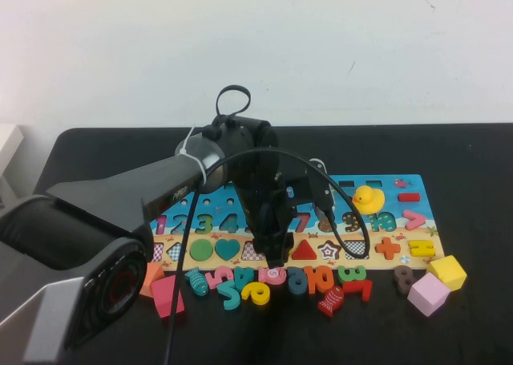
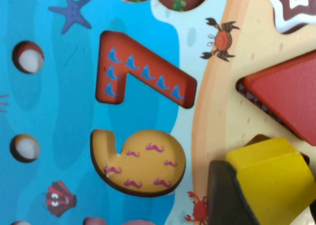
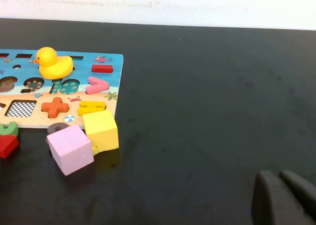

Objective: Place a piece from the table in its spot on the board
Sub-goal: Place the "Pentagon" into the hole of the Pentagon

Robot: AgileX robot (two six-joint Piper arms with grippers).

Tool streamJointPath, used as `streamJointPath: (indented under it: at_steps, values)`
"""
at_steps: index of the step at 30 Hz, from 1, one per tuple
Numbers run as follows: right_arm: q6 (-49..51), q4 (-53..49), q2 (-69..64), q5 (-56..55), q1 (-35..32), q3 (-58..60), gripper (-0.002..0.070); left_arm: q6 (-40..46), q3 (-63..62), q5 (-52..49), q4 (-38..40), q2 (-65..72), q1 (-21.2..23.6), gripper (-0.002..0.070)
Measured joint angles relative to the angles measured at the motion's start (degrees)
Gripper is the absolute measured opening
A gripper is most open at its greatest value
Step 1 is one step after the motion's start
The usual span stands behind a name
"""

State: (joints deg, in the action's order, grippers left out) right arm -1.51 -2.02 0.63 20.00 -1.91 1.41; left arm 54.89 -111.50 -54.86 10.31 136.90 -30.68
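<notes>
Left gripper (image 1: 276, 257) held the piece (image 2: 271, 178) over the board (image 1: 417, 212).
Piece tilted, beside red triangle (image 2: 289, 99); right gripper (image 3: 284, 198) closed, empty, above table (image 3: 207, 96).

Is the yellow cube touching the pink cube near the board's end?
Touching. The right wrist view shows the yellow cube pressed against the pink cube along one edge, no gap.

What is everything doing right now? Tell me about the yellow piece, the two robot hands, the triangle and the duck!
left gripper: over the shape row of the board, jaws shut on the piece.
piece: tilted over its slot, not yet flat.
right gripper: high over the table, jaws shut, holding nothing.
red triangle: seated in its slot.
duck: upright on the board.
</notes>
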Motion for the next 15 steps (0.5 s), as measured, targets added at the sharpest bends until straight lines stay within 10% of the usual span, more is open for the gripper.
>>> streamJointPath:
  at_steps: [15]
  values:
    - [0.0,0.0,0.0,0.0,0.0,0.0,0.0019,8.3,0.0,-1.1,0.0,0.0,0.0,0.0309]
